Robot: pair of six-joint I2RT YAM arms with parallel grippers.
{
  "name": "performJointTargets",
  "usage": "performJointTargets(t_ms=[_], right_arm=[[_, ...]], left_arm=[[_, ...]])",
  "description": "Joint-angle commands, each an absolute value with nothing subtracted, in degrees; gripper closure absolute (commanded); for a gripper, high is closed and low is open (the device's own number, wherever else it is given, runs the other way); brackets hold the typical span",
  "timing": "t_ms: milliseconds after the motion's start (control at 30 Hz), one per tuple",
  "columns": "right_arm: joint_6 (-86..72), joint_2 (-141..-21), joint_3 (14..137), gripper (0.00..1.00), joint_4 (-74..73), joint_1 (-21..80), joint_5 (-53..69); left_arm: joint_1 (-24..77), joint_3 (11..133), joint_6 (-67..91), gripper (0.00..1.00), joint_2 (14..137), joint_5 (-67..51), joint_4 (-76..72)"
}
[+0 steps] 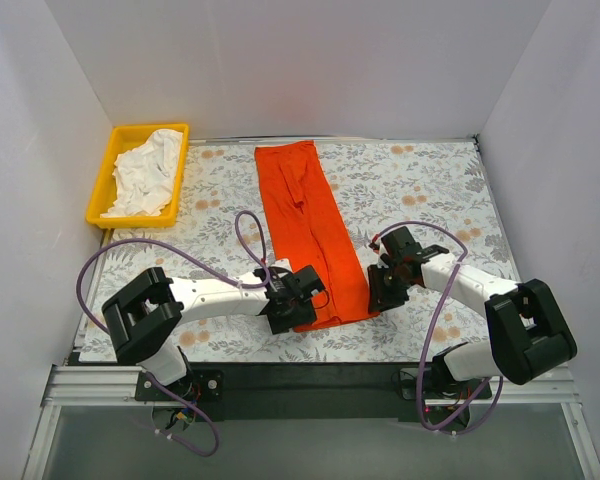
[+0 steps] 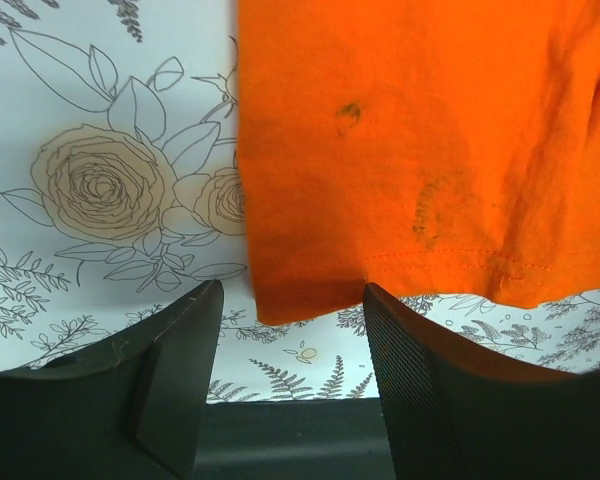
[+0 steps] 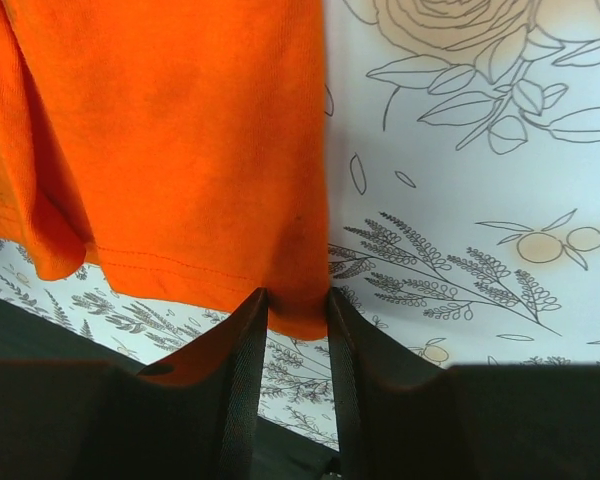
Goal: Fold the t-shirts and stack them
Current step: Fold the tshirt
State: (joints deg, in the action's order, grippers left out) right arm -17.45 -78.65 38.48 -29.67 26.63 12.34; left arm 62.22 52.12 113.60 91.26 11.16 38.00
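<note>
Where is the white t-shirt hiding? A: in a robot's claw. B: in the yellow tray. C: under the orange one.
B: the white t-shirt lies crumpled inside the yellow tray, away from both arms.

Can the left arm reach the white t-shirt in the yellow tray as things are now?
Probably yes. The white t-shirt lies uncovered in the yellow tray on the left arm's side, and the left gripper is open, holding nothing.
</note>
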Motion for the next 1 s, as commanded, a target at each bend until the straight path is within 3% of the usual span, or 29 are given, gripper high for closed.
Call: performJointTargets(t_ms=[0, 633, 967], right_arm=[[-17.49, -80.24, 36.56, 0.68, -30.32, 28.12, 12.13], [-17.93, -78.58, 36.47, 0.72, -32.61, 29.09, 6.33], [-17.58, -78.31, 36.39, 0.73, -32.52, 29.18, 4.4]], left_arm=[[63.46, 52.12, 119.35, 0.46, 93.08, 10.99, 41.04], [63.54, 50.01, 123.57, 0.46, 90.28, 12.74, 43.15], [63.98, 55.01, 125.24, 0.47, 93.07, 16.17, 47.9]])
